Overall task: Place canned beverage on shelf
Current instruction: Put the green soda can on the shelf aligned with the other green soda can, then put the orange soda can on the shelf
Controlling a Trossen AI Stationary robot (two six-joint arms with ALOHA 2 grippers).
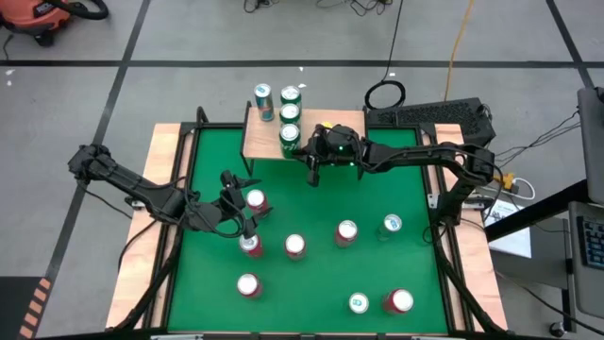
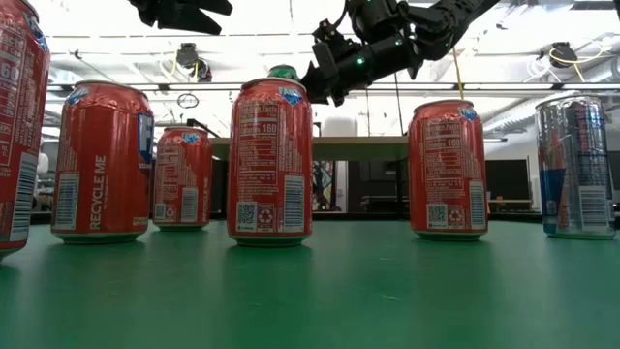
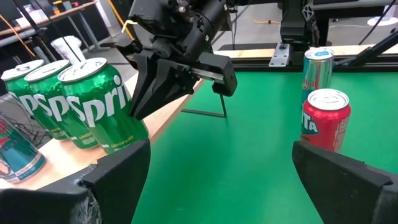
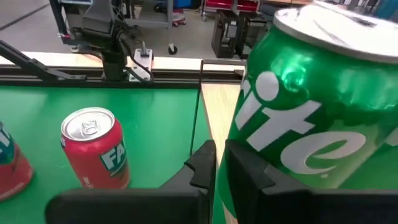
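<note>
Green tabletop (image 1: 311, 203) with a wood border fills most of the overhead view, grey floor with black lines around it, and we see a low shelf (image 1: 335, 126) with a light plank top at the far edge of the green. On that shelf we count three green cans in a row, the nearest green can (image 1: 290, 138) at the plank's front edge, two more behind it, plus a silver-blue can (image 1: 263, 102) standing beside the row. Our right gripper (image 1: 314, 162) sits just beside the front green can, off the plank's front edge, fingers closed together and holding nothing; the right wrist view shows that can (image 4: 311, 106) upright on the plank, right next to the closed fingers, and we cannot tell whether they touch it. Our left gripper (image 1: 241, 203) hangs over the left-middle of the green, jaws wide apart and empty, with a red can (image 1: 256, 201) just beside it and another red can (image 1: 250, 245) near its fingers. More red cans stand loose on the green: one mid-table (image 1: 294, 246), one right of it (image 1: 346, 231), one near the front left (image 1: 248, 285), one at the front right (image 1: 398, 301). Two lighter cans too, one toward the right (image 1: 392, 225), one at the front (image 1: 359, 303). From table height the red cans stand upright in a line (image 2: 269, 160).
</note>
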